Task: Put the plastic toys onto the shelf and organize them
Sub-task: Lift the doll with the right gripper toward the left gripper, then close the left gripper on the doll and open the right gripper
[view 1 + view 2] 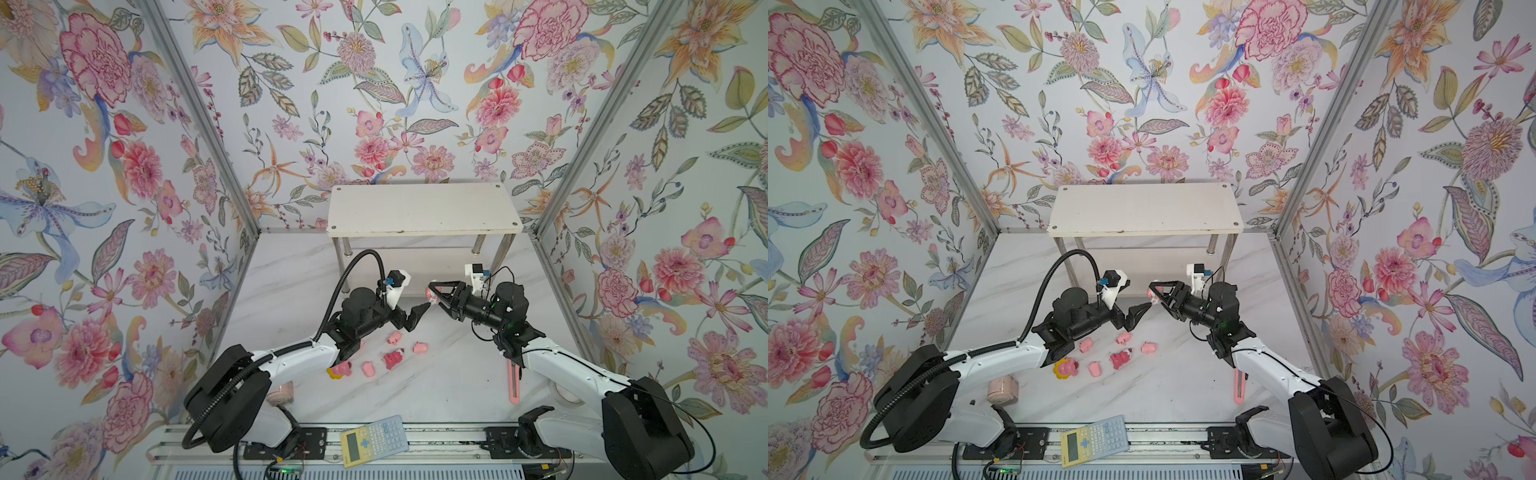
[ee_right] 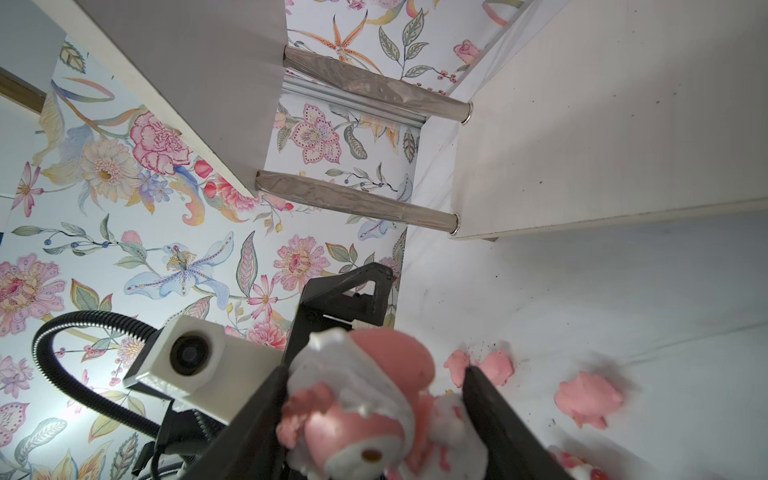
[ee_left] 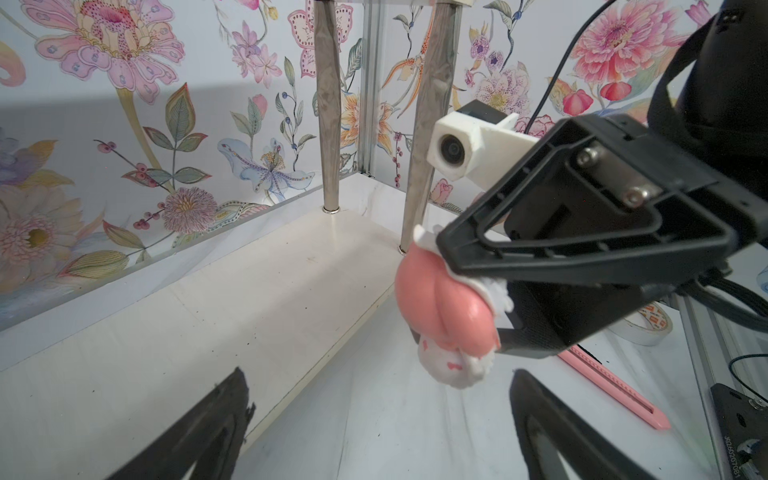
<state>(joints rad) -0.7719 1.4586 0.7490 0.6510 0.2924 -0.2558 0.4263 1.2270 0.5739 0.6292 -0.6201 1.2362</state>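
The right gripper point(image 1: 433, 293) is clasping the round pink-and-white toy point(image 3: 440, 307) in the air in front of the shelf point(image 1: 424, 210), while the left gripper point(image 1: 415, 316) is gaping empty beside it.

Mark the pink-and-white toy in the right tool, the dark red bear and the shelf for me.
pink-and-white toy point(image 3: 440, 303): left wrist view, its pink rounded back.
dark red bear point(image 1: 392, 360): a top view, its body.
shelf point(image 1: 424, 208): a top view, bare top board.
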